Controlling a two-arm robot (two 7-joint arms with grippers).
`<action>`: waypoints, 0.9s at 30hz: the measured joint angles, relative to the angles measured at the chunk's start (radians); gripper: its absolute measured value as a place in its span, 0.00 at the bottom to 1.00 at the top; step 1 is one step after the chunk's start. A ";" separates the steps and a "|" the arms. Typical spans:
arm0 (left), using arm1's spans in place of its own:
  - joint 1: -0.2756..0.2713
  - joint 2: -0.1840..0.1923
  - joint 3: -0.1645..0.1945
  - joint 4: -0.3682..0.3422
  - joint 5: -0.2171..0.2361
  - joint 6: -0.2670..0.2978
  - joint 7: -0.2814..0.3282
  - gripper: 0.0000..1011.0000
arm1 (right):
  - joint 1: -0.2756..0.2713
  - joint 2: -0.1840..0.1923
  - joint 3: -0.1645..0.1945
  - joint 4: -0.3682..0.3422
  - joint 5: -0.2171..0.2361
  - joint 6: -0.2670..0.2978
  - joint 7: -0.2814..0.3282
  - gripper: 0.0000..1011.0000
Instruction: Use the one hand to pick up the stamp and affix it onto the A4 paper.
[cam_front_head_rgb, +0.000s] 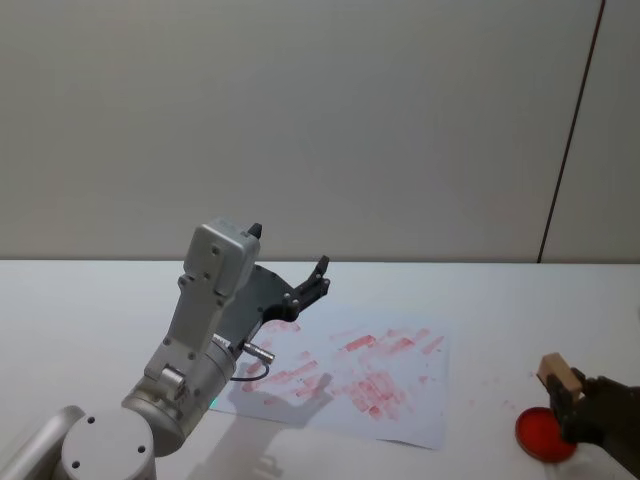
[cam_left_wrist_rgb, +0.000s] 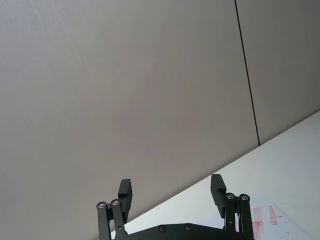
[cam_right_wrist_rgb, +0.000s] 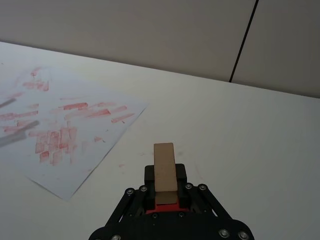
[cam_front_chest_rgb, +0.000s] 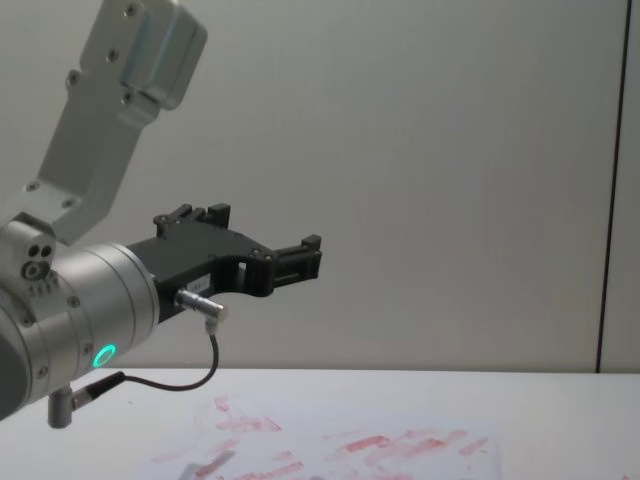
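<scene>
The stamp (cam_front_head_rgb: 559, 373), a small light-brown wooden block, is held tilted in my right gripper (cam_front_head_rgb: 563, 393) at the table's right front, just above a round red ink pad (cam_front_head_rgb: 545, 437). The right wrist view shows my right gripper (cam_right_wrist_rgb: 165, 187) shut on the stamp (cam_right_wrist_rgb: 164, 159), a strip of red showing beneath. The A4 paper (cam_front_head_rgb: 352, 378), white with many red-pink smeared prints, lies mid-table, well to the left of the stamp; it also appears in the right wrist view (cam_right_wrist_rgb: 70, 127). My left gripper (cam_front_head_rgb: 290, 250) hangs open, raised above the paper's left part, its fingers (cam_left_wrist_rgb: 217, 190) spread with nothing between.
The left arm's grey links (cam_front_head_rgb: 205, 320) rise over the table's left front and cast a shadow on the paper. Bare white tabletop (cam_right_wrist_rgb: 235, 130) lies between the paper and the ink pad. A plain wall stands behind the table.
</scene>
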 joint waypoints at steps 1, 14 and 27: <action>0.000 0.000 0.000 0.000 0.000 0.000 0.000 0.99 | -0.005 0.004 0.002 0.000 -0.003 0.000 0.000 0.22; 0.000 0.000 0.000 0.000 0.000 0.000 0.000 0.99 | -0.031 0.017 0.004 0.015 -0.034 0.019 0.003 0.22; 0.000 0.000 0.000 0.000 0.000 0.000 0.000 0.99 | -0.025 0.009 -0.004 0.042 -0.071 0.024 0.016 0.22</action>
